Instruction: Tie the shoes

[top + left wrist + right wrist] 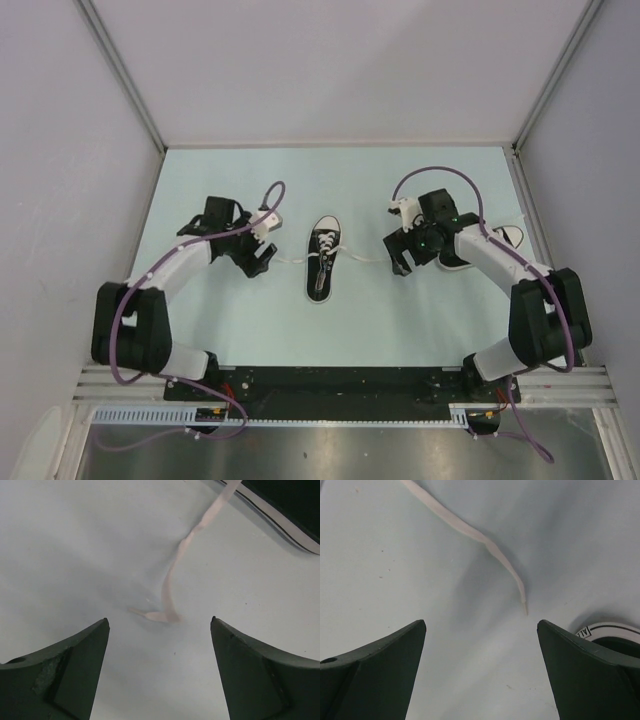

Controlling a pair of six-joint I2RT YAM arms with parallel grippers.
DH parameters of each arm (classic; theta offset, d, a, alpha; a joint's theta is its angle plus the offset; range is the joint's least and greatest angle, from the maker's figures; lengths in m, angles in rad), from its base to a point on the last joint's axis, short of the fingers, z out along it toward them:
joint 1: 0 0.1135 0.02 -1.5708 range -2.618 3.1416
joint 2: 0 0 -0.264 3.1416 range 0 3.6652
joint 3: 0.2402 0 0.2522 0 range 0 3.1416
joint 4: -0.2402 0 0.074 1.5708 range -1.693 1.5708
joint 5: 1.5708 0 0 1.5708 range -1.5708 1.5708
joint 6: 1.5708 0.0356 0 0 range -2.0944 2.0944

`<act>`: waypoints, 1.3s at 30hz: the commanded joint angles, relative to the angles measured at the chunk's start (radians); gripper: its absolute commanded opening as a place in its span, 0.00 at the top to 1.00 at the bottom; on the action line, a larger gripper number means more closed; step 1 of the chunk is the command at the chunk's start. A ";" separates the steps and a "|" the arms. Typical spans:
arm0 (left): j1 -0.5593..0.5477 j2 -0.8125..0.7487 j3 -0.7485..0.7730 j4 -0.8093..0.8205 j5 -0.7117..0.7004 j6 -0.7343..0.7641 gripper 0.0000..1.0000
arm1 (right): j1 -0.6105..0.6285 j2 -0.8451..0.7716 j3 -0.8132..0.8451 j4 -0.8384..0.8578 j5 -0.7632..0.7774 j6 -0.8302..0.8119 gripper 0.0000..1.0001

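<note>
while the overhead view shows whole arms, only the wrist views show the flat, ribbon-like lace ends. the left pincer (160,622) gapes empty over a kinked left lace (170,585) on the pale tabletop (420,320). the black canvas shoe (323,258) lies midway, its long axis running near to far, white rubber toe pointing away from the bases. the right pincer (481,622) gapes empty near the right lace (485,542), beside a second shoe (607,629).

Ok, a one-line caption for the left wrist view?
Open left gripper over the loose end of a flat white shoelace on the pale tabletop.

overhead view down on table (250,320), both wrist views close over laces (167,587)
</note>
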 commanded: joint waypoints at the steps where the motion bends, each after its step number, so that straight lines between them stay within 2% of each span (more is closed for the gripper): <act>1: -0.027 0.097 0.017 0.021 0.042 0.107 0.19 | 0.042 0.058 0.014 0.081 0.065 -0.010 0.00; 6: -0.029 0.177 0.023 0.033 0.019 0.105 0.34 | 0.080 0.136 0.028 0.129 0.080 -0.008 0.01; 9: -0.029 0.180 0.012 0.050 0.019 0.098 0.47 | 0.094 0.177 0.030 0.160 0.101 -0.011 0.01; 10: -0.029 0.183 0.017 0.045 0.021 0.096 0.58 | 0.094 0.185 0.033 0.173 0.106 -0.010 0.02; 12: -0.029 0.180 0.020 0.038 0.024 0.087 0.70 | 0.091 0.213 0.042 0.180 0.112 -0.008 0.02; 13: -0.029 0.174 0.020 0.041 0.022 0.082 0.81 | 0.089 0.217 0.045 0.183 0.123 -0.007 0.03; 16: -0.029 0.136 0.027 0.036 0.016 0.067 1.00 | 0.079 0.222 0.051 0.183 0.135 -0.008 0.05; 18: -0.029 0.116 0.034 0.010 0.012 0.055 1.00 | 0.065 0.217 0.051 0.178 0.143 -0.024 0.07; 21: -0.029 0.085 0.050 -0.022 0.005 0.044 1.00 | 0.042 0.213 0.051 0.169 0.148 -0.048 0.14; 26: -0.029 0.049 0.072 -0.054 0.030 0.019 1.00 | 0.034 0.231 0.051 0.172 0.135 -0.071 0.34; 30: -0.029 0.009 0.075 -0.074 0.067 0.003 1.00 | 0.052 0.266 0.051 0.183 0.143 -0.076 0.46; 33: -0.029 -0.037 0.077 -0.084 0.085 -0.002 1.00 | 0.060 0.274 0.057 0.155 0.135 -0.073 0.91; 34: -0.029 -0.053 0.078 -0.087 0.091 -0.005 1.00 | 0.060 0.267 0.059 0.131 0.134 -0.056 1.00; 39: -0.033 -0.131 0.086 -0.105 0.142 -0.024 1.00 | -0.018 0.107 0.059 0.114 0.050 0.030 1.00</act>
